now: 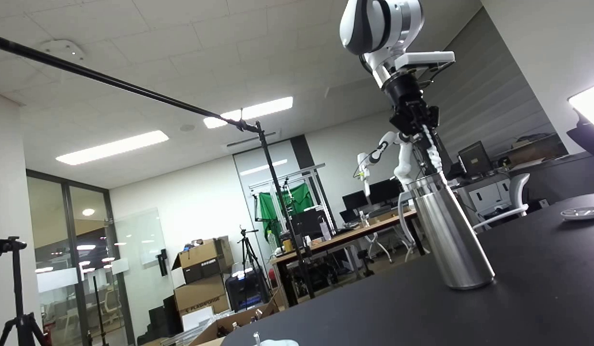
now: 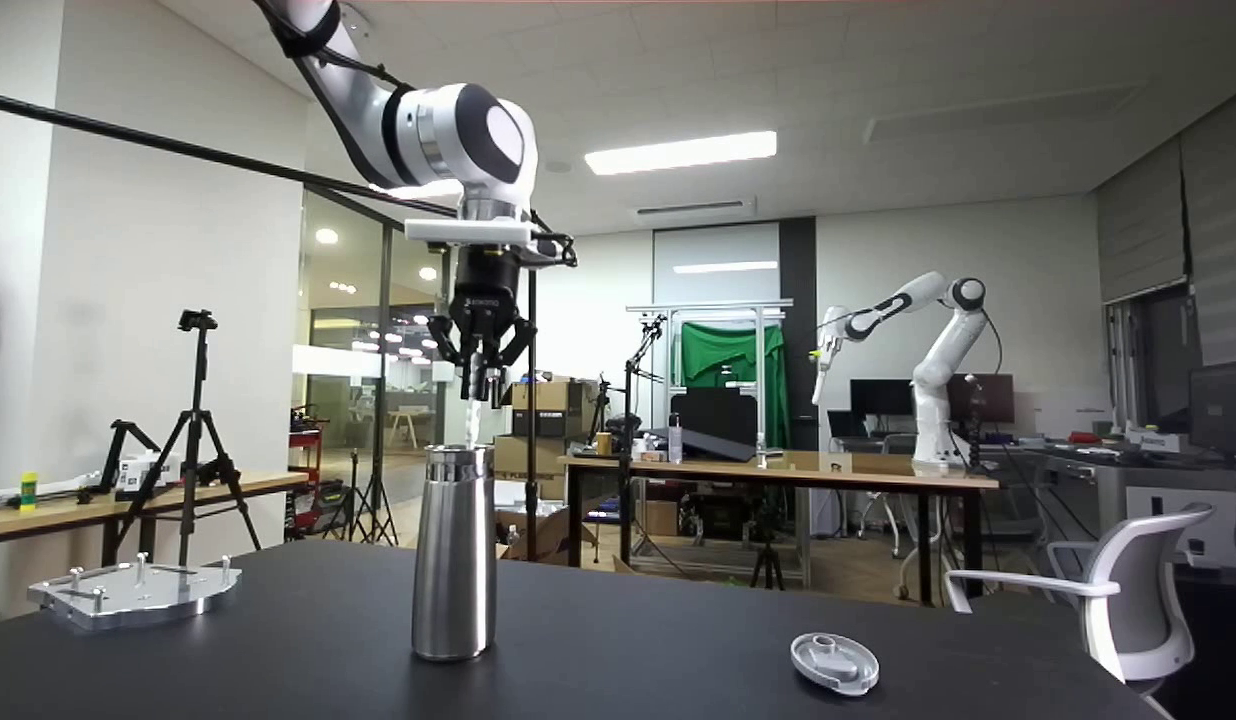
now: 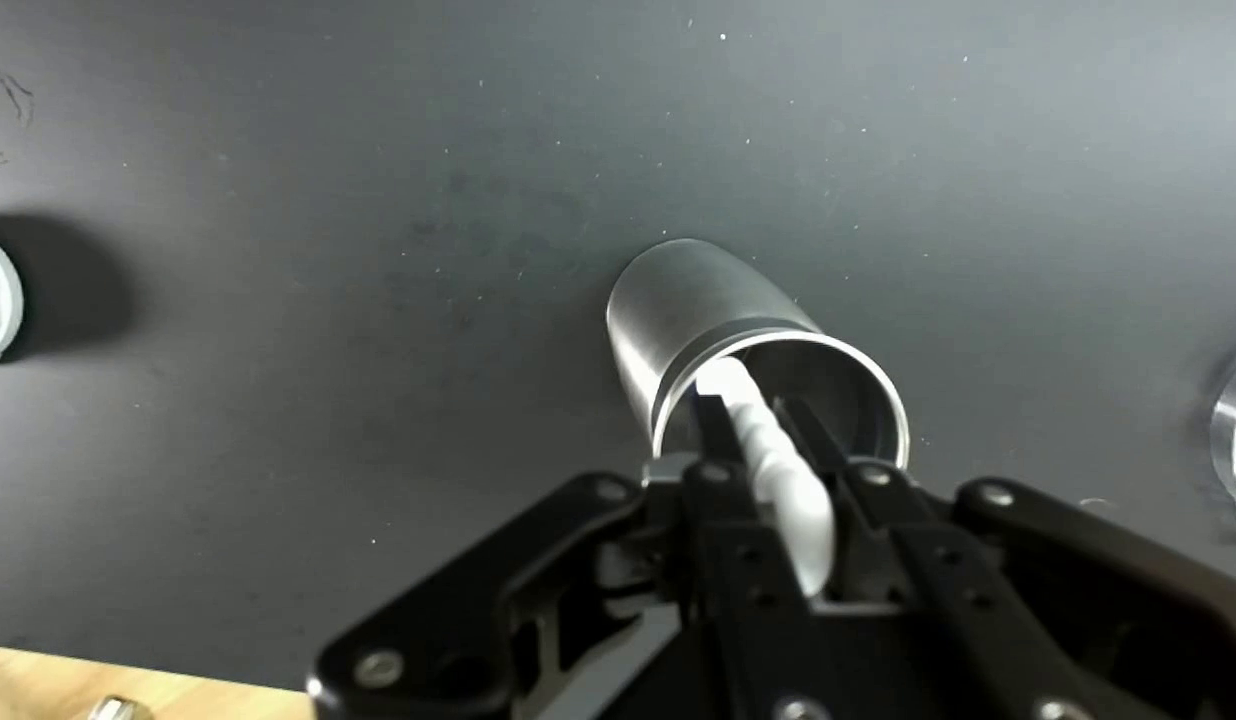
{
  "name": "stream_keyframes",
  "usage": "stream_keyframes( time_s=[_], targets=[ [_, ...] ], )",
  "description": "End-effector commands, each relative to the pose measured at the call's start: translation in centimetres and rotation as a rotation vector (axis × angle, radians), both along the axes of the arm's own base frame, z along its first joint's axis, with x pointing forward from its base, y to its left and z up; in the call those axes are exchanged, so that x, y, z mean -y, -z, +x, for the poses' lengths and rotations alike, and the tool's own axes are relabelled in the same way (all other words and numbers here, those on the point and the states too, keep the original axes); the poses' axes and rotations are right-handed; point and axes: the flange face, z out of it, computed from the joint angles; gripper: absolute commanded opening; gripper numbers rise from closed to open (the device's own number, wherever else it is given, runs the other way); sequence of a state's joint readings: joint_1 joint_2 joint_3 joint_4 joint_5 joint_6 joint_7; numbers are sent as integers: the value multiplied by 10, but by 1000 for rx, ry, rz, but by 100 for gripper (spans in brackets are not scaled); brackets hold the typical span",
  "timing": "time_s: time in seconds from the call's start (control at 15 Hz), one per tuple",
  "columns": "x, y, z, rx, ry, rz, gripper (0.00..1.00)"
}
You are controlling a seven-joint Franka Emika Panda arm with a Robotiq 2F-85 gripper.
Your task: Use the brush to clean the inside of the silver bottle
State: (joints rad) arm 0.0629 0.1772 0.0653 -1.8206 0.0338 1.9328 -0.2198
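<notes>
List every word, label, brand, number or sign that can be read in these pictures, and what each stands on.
"FLASHFORGE", first letter slightly blurred: on a cardboard box in an exterior view.
Too small to read: pale lettering on the gripper.
Too small to read: marks on a black box.
None seen: the silver bottle and the brush.

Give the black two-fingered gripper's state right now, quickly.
Black two-fingered gripper: closed, holding the slender, white, rod-like brush.
</notes>
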Motion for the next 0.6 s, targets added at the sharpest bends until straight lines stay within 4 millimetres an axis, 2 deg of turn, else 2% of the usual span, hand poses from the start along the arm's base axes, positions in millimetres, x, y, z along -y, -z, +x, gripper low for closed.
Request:
stream_keyframes(
  time_s=[0.0, 0.2, 0.53],
  targets=[
    [-4, -8, 0, 3, 5, -22, 4],
    [-5, -30, -4, -6, -13, -24, 4],
    [-5, -103, -14, 25, -26, -37, 4]
  ],
)
